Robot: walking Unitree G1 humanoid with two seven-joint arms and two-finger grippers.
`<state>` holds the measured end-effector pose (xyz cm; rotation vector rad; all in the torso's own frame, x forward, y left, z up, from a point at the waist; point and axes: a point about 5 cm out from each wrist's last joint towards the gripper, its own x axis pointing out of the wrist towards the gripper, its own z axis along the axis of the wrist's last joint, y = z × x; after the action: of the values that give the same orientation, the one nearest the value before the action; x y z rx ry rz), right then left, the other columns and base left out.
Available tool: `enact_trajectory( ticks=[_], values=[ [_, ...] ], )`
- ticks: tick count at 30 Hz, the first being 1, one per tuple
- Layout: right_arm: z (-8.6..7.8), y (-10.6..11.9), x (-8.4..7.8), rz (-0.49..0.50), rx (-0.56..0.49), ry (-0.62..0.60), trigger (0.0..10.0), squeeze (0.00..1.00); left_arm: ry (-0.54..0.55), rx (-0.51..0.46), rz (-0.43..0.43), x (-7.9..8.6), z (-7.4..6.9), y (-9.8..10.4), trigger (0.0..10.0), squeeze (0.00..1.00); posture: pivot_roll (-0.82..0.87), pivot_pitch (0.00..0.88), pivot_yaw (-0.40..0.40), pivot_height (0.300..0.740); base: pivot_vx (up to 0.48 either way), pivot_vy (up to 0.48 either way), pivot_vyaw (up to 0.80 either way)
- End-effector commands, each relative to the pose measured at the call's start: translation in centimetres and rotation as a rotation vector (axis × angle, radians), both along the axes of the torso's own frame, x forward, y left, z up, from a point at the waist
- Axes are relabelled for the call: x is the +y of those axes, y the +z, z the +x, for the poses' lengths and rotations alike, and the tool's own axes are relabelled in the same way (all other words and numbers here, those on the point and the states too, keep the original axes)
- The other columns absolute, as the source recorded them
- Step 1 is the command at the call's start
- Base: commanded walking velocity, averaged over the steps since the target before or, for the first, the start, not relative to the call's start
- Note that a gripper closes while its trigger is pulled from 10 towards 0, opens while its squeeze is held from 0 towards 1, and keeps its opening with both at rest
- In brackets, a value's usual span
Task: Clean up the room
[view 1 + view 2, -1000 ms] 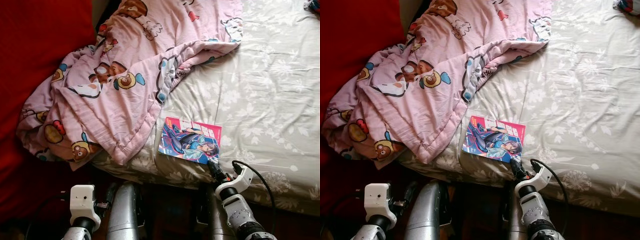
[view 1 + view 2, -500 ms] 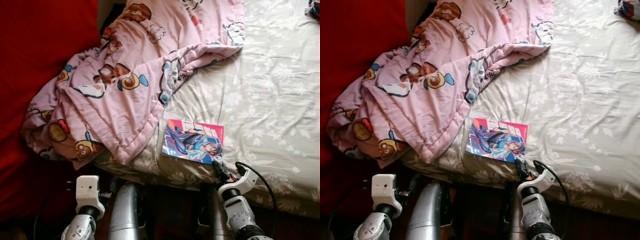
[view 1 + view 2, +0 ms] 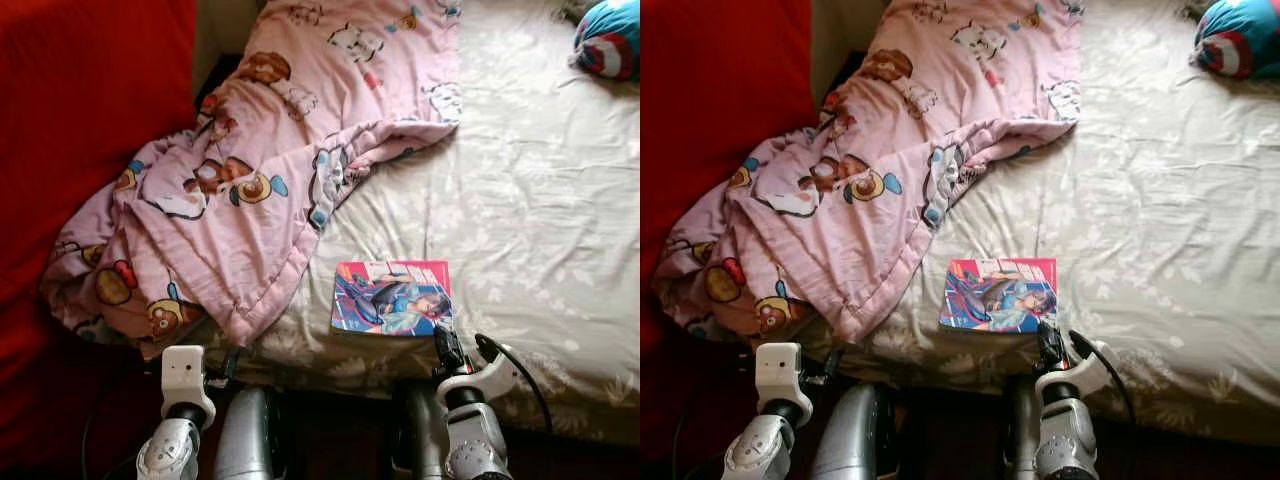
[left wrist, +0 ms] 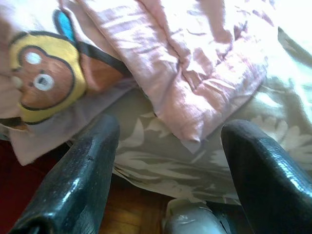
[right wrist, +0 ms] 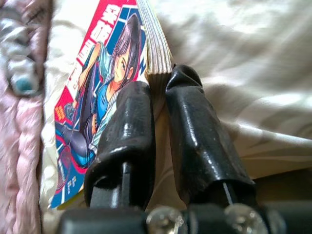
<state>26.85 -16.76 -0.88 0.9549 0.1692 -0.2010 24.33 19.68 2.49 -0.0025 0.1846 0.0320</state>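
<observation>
Bare sheet [image 3: 540,200] beyond the comic book [image 3: 392,298]; rumpled pink quilt [image 3: 260,180] crowding its left.

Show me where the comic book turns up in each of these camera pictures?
Left eye view: comic book on the sheet, near the bed's front edge.
Right eye view: same spot.
Left wrist view: not in it.
Right wrist view: its corner between the right end effector's fingers.
Shared landmark: pink quilt.
</observation>
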Motion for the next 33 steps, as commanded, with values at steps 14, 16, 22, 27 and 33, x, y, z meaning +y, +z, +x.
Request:
enact_trajectory(
  ticks=[14,16,22,27,33],
  values=[
    [-2.9,-3.0,-1.1,0.231,0.197,-0.253,0.0,0.00,0.003,0.012,0.034,0.6,-0.7,-0.9,10.0,0.00,0.02,0.114,0.050,0.583,0.000,0.000,0.00],
    [-2.8,-2.9,-1.0,0.271,0.184,-0.261,0.0,0.00,0.003,0.011,0.034,0.6,-0.8,-0.9,10.0,0.00,0.02,0.114,0.050,0.583,0.000,0.000,0.00],
    [-1.6,-1.1,-0.1,0.096,0.043,-0.105,0.0,0.00,0.001,0.007,0.035,0.4,-1.0,-1.0,10.0,0.00,0.03,0.114,0.049,0.583,0.000,0.000,0.00],
    [-0.2,0.9,1.2,-0.007,-0.090,0.029,0.0,0.00,-0.002,0.007,0.037,0.3,-1.2,-1.0,10.0,0.00,0.03,0.116,0.048,0.583,0.000,0.000,0.00],
    [0.4,1.8,2.4,-0.132,-0.137,0.163,0.0,0.00,0.000,0.005,0.036,0.2,-1.2,-1.0,10.0,0.00,0.03,0.117,0.043,0.583,0.000,0.000,0.00]
  ],
)
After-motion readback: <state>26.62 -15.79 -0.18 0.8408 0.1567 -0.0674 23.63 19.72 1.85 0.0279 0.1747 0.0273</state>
